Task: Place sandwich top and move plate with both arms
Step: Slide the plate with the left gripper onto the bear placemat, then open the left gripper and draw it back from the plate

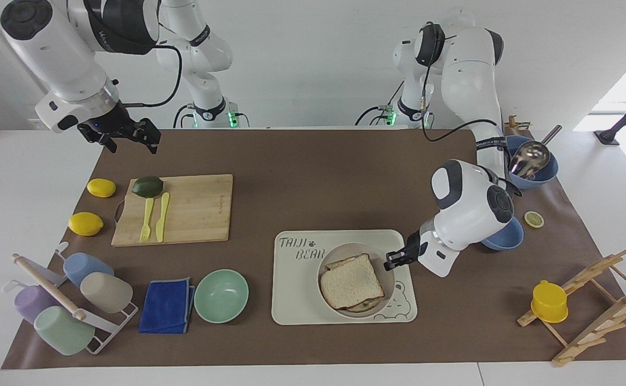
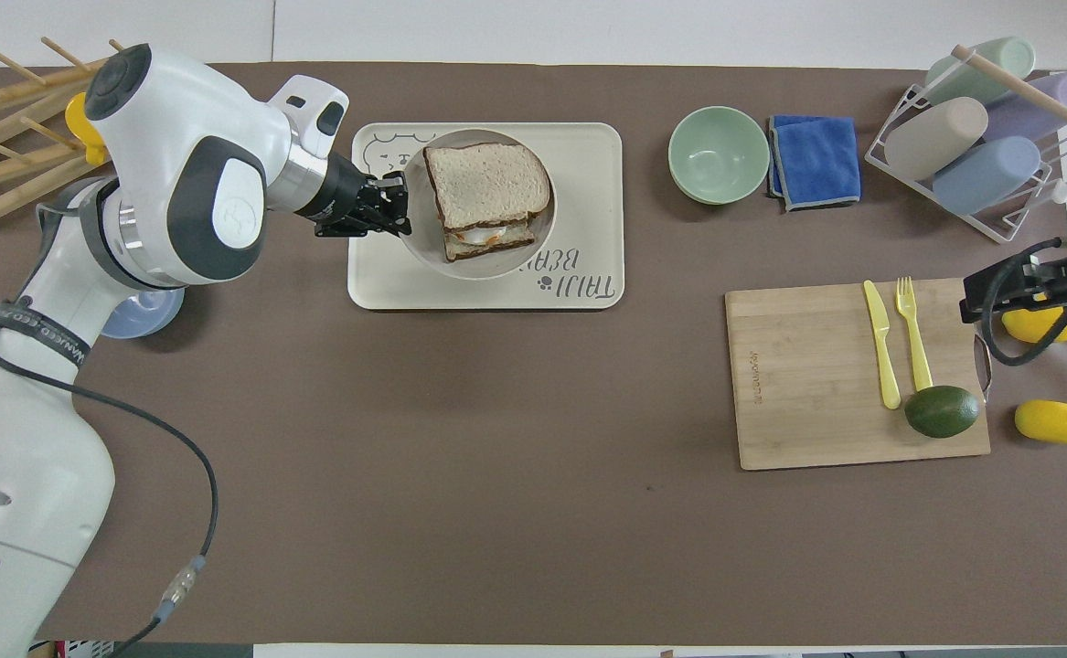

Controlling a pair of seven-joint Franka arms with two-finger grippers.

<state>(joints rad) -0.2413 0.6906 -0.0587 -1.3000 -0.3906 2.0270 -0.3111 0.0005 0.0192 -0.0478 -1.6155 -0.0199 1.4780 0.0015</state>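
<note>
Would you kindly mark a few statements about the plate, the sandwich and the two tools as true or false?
1. The left tool is shut on the plate rim. True.
2. The plate is over the cutting board. False: it is over the tray; the board holds a fork, a knife and an avocado.
3. The sandwich top lies on the stack on the plate. True.
4. The right tool holds a lemon. False: it is open and holds nothing, waiting above the right arm's end of the table.
5. The green bowl sits on the tray. False: the bowl is beside it, on the mat.
</note>
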